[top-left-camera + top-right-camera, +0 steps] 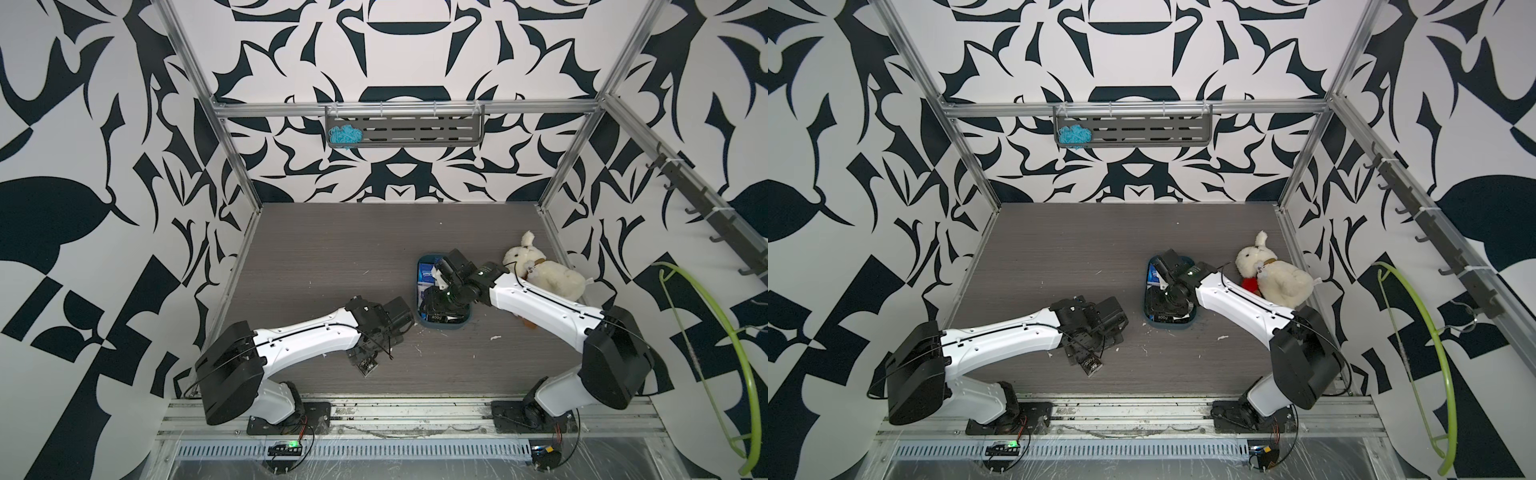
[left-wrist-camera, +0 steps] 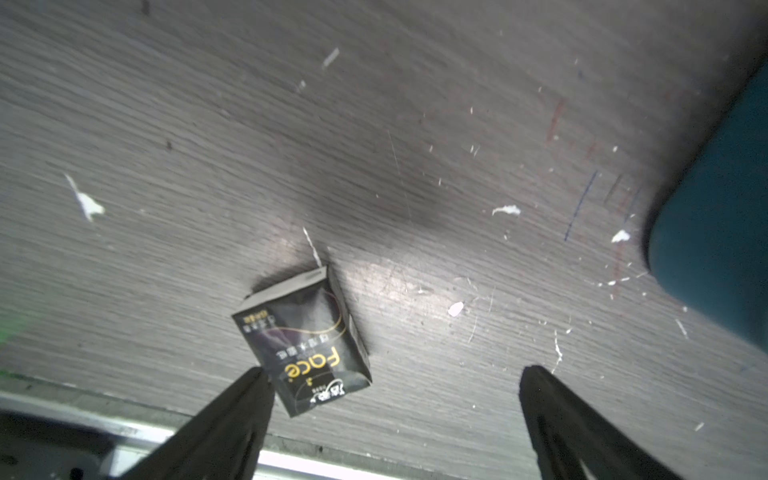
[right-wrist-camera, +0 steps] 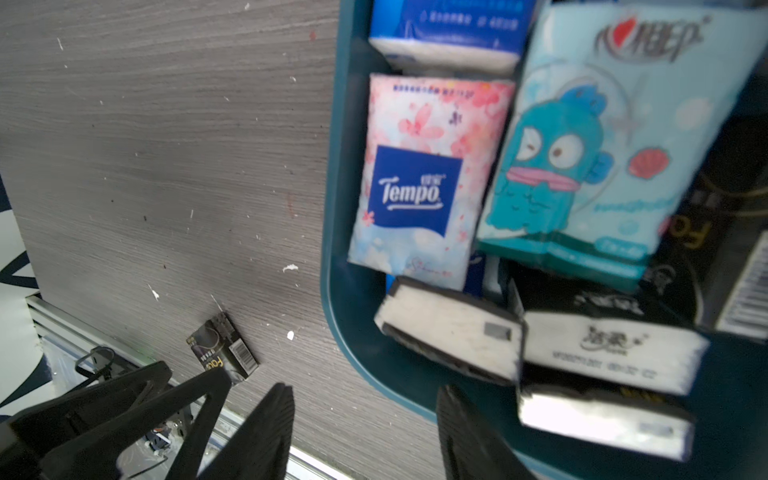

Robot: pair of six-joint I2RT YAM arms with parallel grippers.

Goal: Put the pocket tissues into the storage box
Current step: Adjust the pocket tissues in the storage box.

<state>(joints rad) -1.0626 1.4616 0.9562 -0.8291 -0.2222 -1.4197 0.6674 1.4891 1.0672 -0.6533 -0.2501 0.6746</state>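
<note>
A: While the right arm reaches over the storage box [image 1: 419, 286], is any packet lying outside it?

B: Yes, one. A black packet [image 2: 303, 340] with gold "Face" lettering lies flat on the table [image 1: 332, 257], near the front rail and well apart from the box.

A: Does the left gripper [image 2: 395, 370] hold it?

B: No. It hangs just above the packet with its jaws spread wide and nothing between them. One fingertip [image 2: 259, 374] sits at the packet's edge. It does not touch.

A: And the right gripper [image 3: 365, 390]?

B: It hovers at the rim of the box with its jaws about half apart and empty. One finger is over the table, the other over the inside of the box.

A: What lies in the box?

B: The rest of the pocket tissues [image 1: 424, 277]. A pink-white Tempo packet [image 3: 419, 183] lies flat beside the wall. Next to it a light teal packet [image 3: 602, 145] with a blue cartoon fish sits tilted on top of darker ones. A blue packet [image 3: 449, 33] lies beyond the Tempo one. Three black packets [image 3: 449, 332] show their white ends near the gripper.

A: Anything else on the table?

B: A white plush toy [image 1: 544, 274] lies beside the right arm, on the far side from the box.
</note>
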